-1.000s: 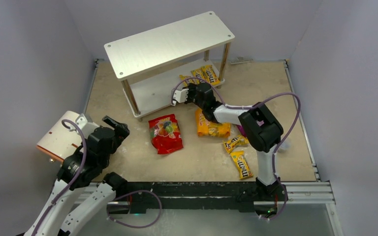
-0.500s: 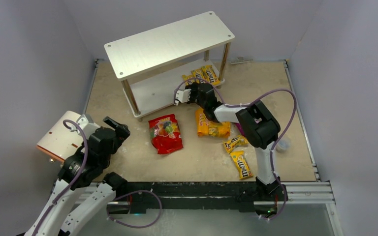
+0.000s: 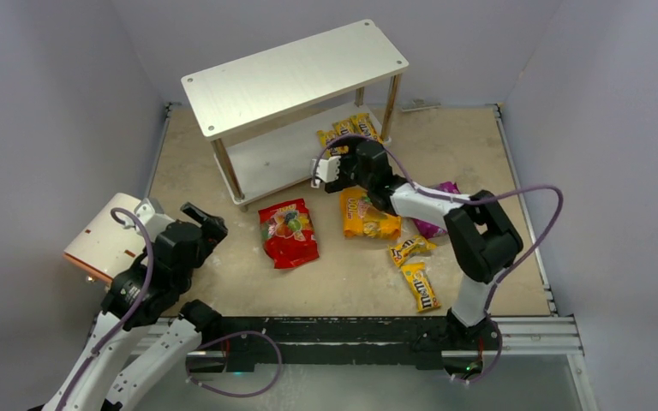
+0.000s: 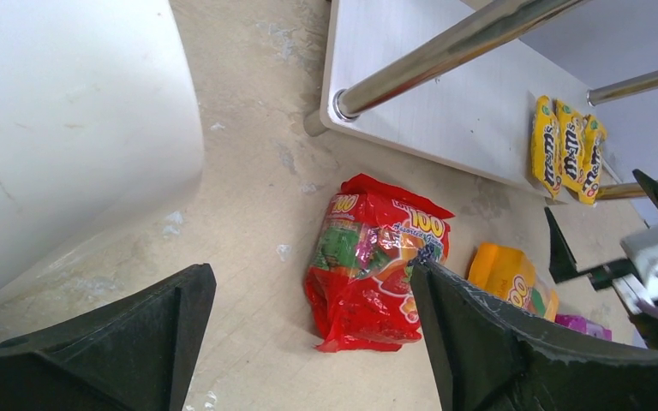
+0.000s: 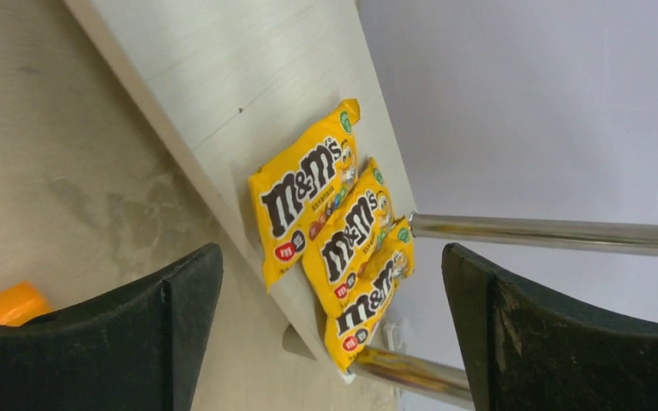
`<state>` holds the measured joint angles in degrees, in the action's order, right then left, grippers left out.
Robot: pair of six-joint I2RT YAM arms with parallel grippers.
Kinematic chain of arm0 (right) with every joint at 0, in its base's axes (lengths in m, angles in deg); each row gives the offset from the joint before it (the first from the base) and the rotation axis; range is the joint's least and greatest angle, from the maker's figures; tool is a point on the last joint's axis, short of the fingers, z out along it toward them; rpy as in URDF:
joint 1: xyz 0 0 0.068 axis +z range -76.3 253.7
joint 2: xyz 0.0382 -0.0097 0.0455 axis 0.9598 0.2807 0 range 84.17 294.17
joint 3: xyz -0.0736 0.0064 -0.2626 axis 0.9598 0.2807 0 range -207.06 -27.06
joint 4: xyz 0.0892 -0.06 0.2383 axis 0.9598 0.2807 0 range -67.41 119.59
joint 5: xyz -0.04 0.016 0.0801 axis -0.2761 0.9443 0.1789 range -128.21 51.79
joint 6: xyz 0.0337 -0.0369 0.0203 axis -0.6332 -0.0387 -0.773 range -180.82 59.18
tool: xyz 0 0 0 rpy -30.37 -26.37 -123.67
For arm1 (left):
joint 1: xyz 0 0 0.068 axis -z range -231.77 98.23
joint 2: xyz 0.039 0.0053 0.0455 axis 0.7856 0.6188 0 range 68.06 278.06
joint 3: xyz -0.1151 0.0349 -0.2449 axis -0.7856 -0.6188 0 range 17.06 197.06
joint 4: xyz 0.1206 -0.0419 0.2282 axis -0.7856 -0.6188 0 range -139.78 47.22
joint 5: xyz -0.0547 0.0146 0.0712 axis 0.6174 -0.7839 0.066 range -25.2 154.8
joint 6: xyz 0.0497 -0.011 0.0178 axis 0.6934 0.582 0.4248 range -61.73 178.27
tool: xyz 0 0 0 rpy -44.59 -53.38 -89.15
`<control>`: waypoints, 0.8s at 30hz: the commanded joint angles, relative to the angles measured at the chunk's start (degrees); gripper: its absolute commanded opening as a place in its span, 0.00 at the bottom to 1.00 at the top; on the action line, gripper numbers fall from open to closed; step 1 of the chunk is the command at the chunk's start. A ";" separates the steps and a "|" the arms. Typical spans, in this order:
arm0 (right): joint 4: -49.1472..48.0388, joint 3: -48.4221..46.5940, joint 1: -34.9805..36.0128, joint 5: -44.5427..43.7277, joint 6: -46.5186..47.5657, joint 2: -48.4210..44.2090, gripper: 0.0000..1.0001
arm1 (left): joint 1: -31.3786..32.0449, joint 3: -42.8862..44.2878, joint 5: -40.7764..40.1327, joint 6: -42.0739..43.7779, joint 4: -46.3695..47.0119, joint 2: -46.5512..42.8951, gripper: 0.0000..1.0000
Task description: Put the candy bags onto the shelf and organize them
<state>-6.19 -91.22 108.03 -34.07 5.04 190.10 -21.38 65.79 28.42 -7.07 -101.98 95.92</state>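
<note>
The shelf [image 3: 296, 73] stands at the back, and three yellow M&M's packets [image 3: 349, 131] [image 5: 343, 231] lie side by side on the right end of its lower board [image 5: 223, 77]. My right gripper [image 3: 326, 171] [image 5: 330, 257] hovers just in front of them, open and empty. On the floor lie the red bag [image 3: 290, 232] [image 4: 377, 265], the orange-yellow bag [image 3: 367, 216] [image 4: 510, 278], the purple bag [image 3: 429, 227] partly under my right arm, and two M&M's packets [image 3: 409, 249] [image 3: 420, 287]. My left gripper [image 3: 206, 221] [image 4: 308, 274] is open, left of the red bag.
A cream-white cylinder with orange trim [image 3: 103, 235] [image 4: 68, 128] lies at the left beside my left arm. Grey walls close in the back and both sides. A black rail [image 3: 351, 330] runs along the near edge. The shelf's metal posts [image 3: 229, 171] stand at its corners.
My right gripper's jaws have opened wide, and it has drawn back a little to the right from the shelf. Its elbow swung right, uncovering the purple bag. The left arm stayed put.
</note>
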 commanded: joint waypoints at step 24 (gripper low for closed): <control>39.04 20.08 -2.84 -17.00 -98.86 -41.38 0.94 | -0.19 -8.53 34.15 23.57 36.38 15.34 0.96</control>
<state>15.39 -67.35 107.33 -49.68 -80.81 145.75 -21.38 58.07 54.82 12.97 -73.74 108.05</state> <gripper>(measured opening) 0.966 0.957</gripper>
